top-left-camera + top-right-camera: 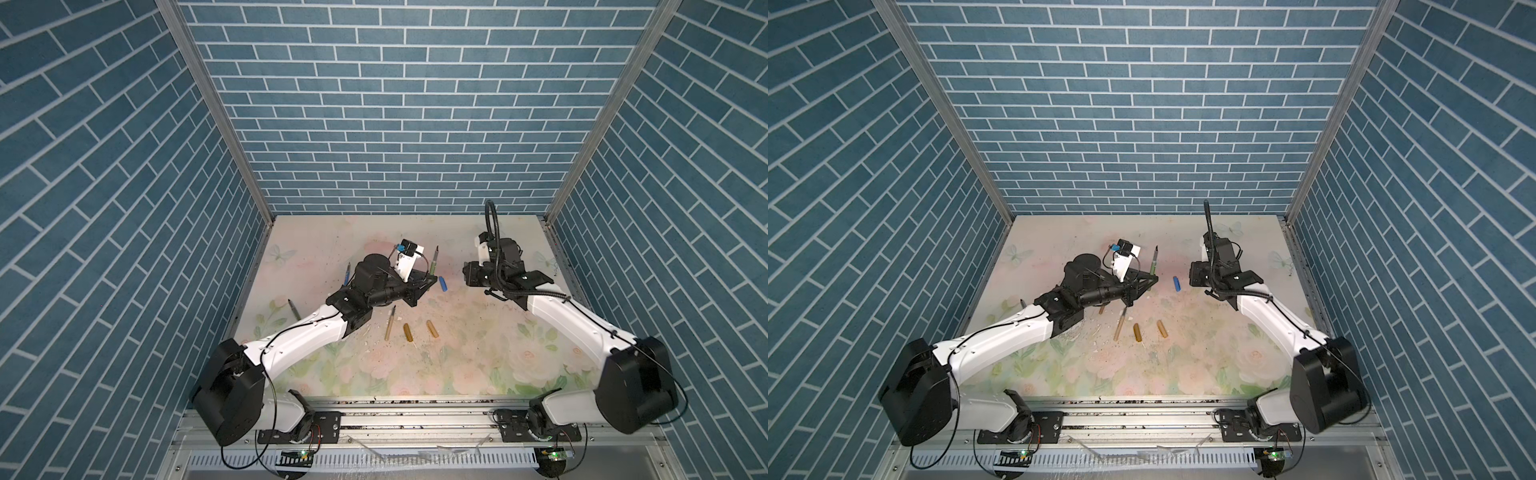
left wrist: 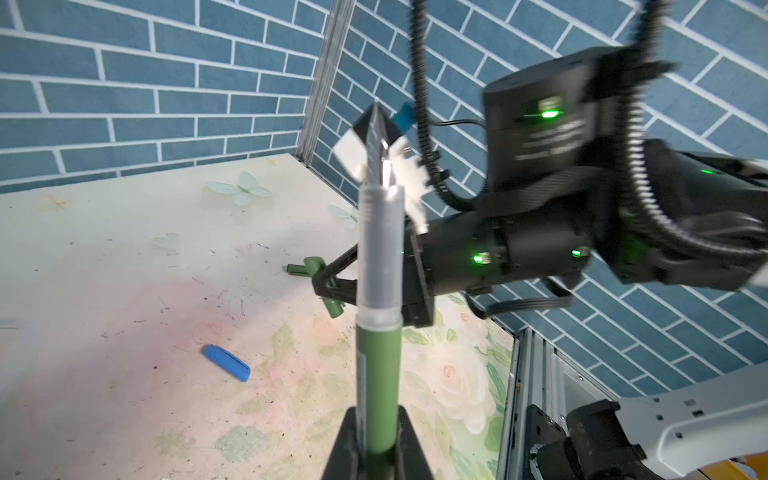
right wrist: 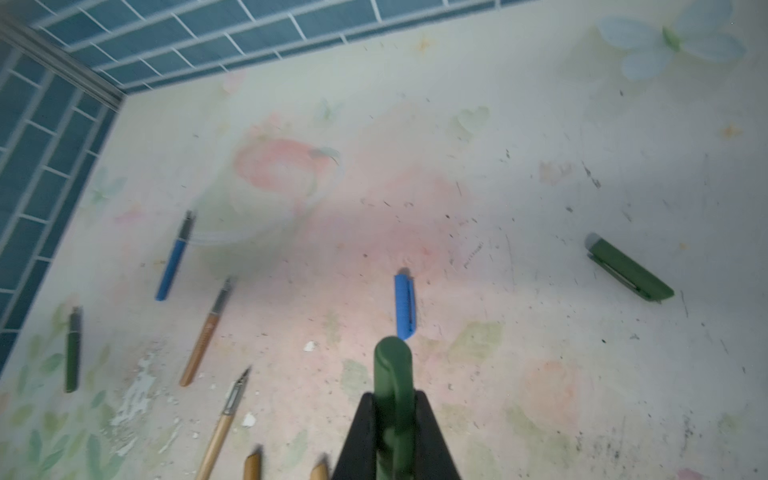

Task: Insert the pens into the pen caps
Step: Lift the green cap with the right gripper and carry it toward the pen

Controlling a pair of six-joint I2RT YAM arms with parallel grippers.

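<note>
The left fingers are clamped on the lower barrel of a green pen, which stands nearly upright with its silver nib at the top. Holding it low and vertical leaves the clear front section and tip bare, so a cap can slide on without meeting the fingers. The right fingers are closed on a green cap, gripped so that one rounded end pokes out beyond them; I cannot tell where its open mouth points. In both top views the held pen stands near the table's middle. The right fingers hang at its 3 o'clock, well apart from it, and a blue cap lies flat on the table between the two. Colour seems to explain the pairing, green cap for green pen. The rest lies untouched on the table. The amber caps are at the held pen's 6 o'clock, and a second green cap shows only in the wrist views. A blue pen, a loose green pen and two brown pens lie towards 8 and 9 o'clock. The step in hand looks like bringing cap to nib. The cap's mouth must face the tip and the two axes must line up, or the rim may catch on the nib.
</note>
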